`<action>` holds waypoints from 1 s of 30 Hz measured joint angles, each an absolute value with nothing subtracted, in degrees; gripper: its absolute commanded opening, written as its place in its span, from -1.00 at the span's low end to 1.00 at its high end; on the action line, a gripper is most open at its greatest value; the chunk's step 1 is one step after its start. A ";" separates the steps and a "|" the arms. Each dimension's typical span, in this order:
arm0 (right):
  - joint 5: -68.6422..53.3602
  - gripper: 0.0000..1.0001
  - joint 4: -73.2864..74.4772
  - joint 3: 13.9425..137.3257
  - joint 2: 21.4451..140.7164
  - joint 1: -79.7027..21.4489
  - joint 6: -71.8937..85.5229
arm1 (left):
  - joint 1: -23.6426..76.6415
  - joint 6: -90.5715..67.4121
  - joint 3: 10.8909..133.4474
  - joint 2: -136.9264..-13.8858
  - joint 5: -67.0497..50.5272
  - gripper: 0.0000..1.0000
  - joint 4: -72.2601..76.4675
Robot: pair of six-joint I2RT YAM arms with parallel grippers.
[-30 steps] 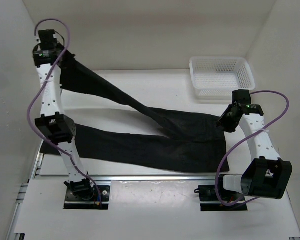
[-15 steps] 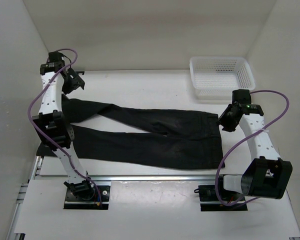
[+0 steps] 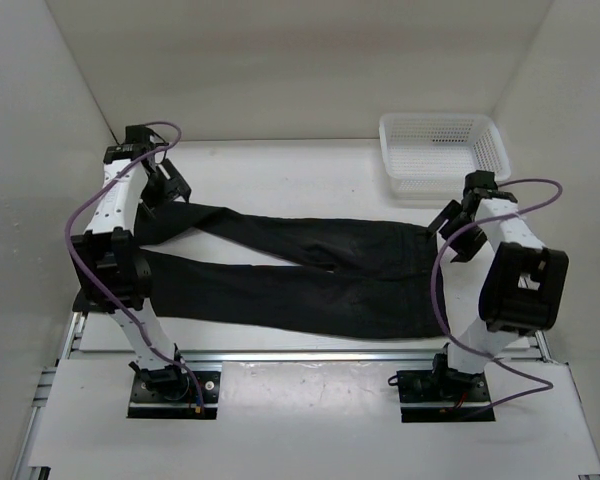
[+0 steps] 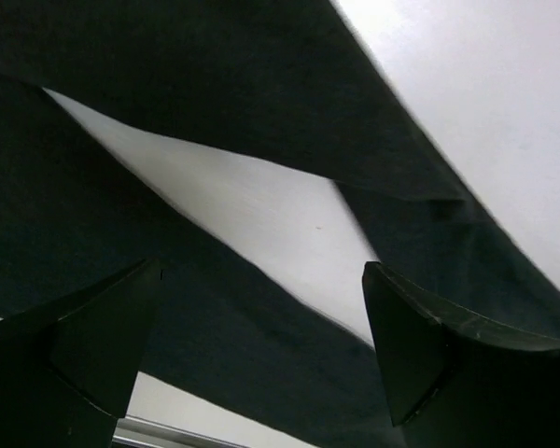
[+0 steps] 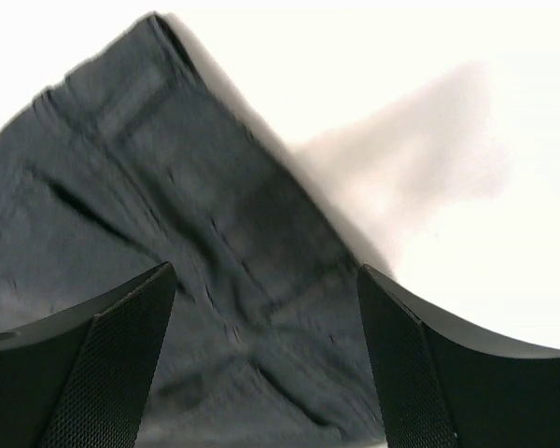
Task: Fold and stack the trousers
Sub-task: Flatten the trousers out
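The black trousers [image 3: 310, 270] lie flat across the white table [image 3: 300, 180], waistband to the right and both legs stretching left with a narrow wedge of table between them. My left gripper [image 3: 165, 186] hovers open over the far leg's cuff end. In the left wrist view its fingers [image 4: 261, 271] spread wide above both legs [image 4: 205, 84], holding nothing. My right gripper [image 3: 452, 228] hangs open just above the waistband's far right corner. In the right wrist view the crumpled waist fabric [image 5: 196, 243] lies under the empty right gripper [image 5: 266, 273].
A white mesh basket [image 3: 442, 150] stands at the back right corner of the table. White walls close in the left, back and right sides. A metal rail [image 3: 300, 355] runs along the table's near edge.
The left gripper opened and let go of the far leg, which dropped flat onto the table; that gripper then came down and toward the near edge. The right gripper opened and came down over the waistband.
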State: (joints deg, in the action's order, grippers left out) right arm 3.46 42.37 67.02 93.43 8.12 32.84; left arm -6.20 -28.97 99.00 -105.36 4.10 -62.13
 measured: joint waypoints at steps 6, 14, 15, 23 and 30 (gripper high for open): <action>2.68 0.66 40.38 73.93 104.18 8.12 30.74 | -5.89 -28.49 96.60 -111.35 4.08 0.91 -60.53; 1.32 -0.37 38.61 77.43 112.29 8.14 27.88 | -5.76 -28.69 96.23 -113.16 3.95 0.21 -59.22; 1.45 -0.58 38.48 77.49 112.38 8.14 27.75 | -5.76 -28.62 96.23 -113.19 3.99 0.10 -59.13; 5.91 -1.00 37.12 72.64 107.94 9.34 31.68 | -6.22 -28.58 96.23 -113.19 4.21 -0.79 -58.74; 16.93 -1.00 40.58 68.69 99.74 14.61 36.91 | -8.34 -28.29 96.23 -113.14 4.56 0.35 -59.55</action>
State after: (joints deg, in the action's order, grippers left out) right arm 16.93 40.58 68.69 99.74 14.61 36.91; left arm -8.34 -28.29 96.23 -113.14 4.56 -59.55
